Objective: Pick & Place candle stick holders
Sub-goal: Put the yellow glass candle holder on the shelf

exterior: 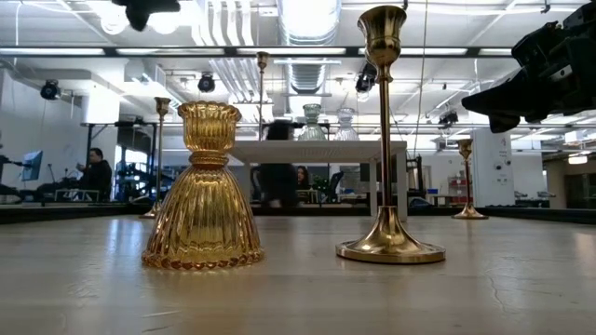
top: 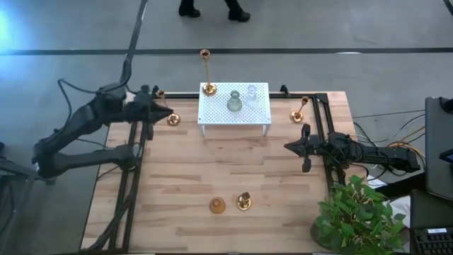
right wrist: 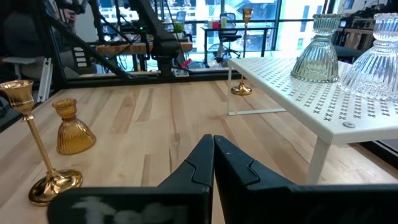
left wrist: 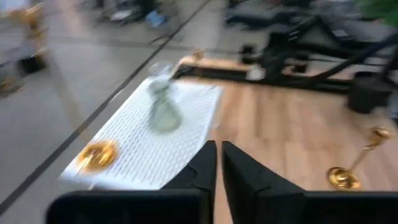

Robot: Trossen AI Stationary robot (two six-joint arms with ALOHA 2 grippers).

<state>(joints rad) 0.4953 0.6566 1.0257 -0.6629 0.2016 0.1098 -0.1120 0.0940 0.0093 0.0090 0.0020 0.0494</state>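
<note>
Moving empty w/ fingers shut by the rack, left gripper is btwn picks; next likely needs reopening over the nearby brass holder, right gripper shut, idle.

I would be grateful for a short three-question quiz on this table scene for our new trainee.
1. How many glass holders stand on the white perforated metal rack?
2. True or false: the right gripper has its fingers wide open.
3. What stands right beside the amber ribbed glass holder near the table's front edge? A) a brass candlestick B) a white mug C) a wooden bowl

Key: 1. Two, one grey-green and one clear. 2. False, they are shut. 3. A.
</note>
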